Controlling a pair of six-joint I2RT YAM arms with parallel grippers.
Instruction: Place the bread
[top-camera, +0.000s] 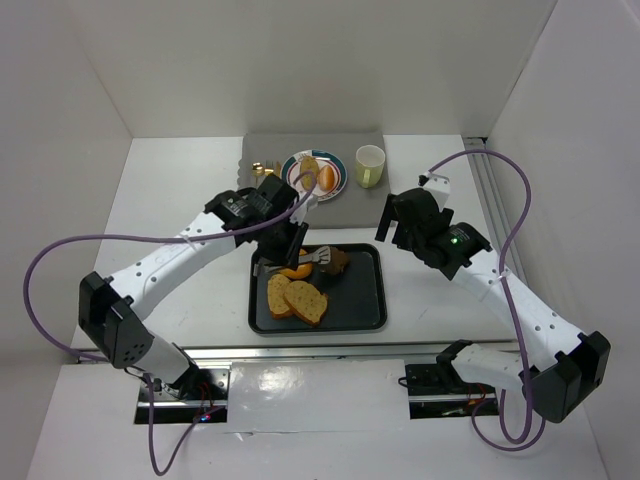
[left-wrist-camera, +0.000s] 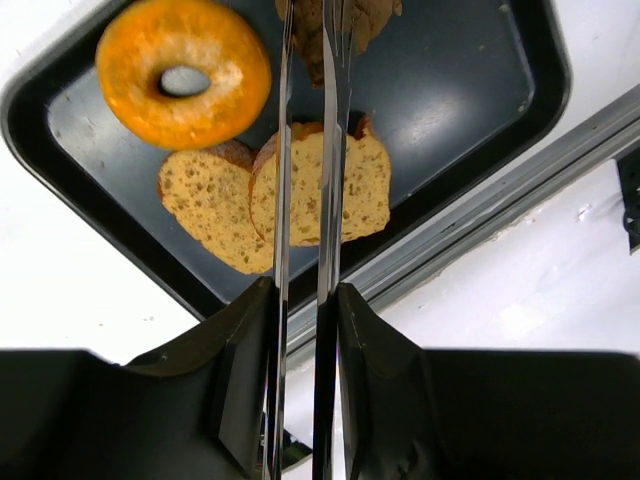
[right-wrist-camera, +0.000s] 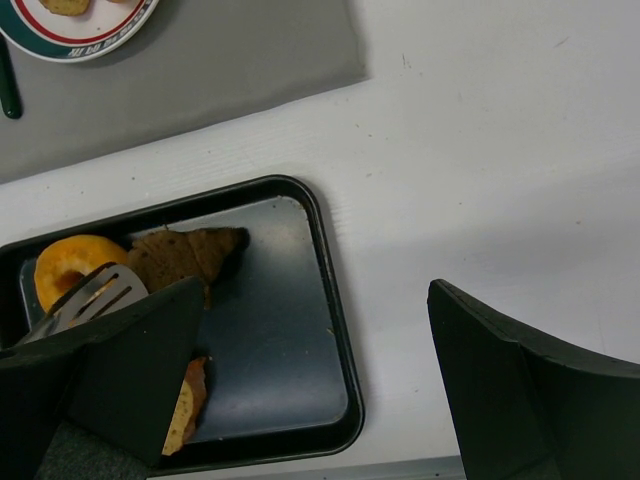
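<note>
**Tongs poised past the bread**

Nearest the arms, the bread slices (left-wrist-camera: 365, 185) lie overlapped at the near left of the tray (left-wrist-camera: 470, 90), untouched. The left tool (left-wrist-camera: 303, 300) is clamped on the tongs (left-wrist-camera: 283, 150). Their blades stand close together, with the tips reaching past the slices towards the dark pastry (right-wrist-camera: 190, 255) beside the doughnut (left-wrist-camera: 225, 60). Whether they pinch anything I cannot tell.

A squeeze there would likely lift the wrong item. On the slices it could drag both, since they overlap. The thin blades might also twist in the tool.

The right tool (right-wrist-camera: 316, 300) hangs with its fingers apart and empty over the counter (top-camera: 180, 190). Farthest off, the plate (top-camera: 342, 168) already carries food, so a slice dropped there may land badly.
</note>
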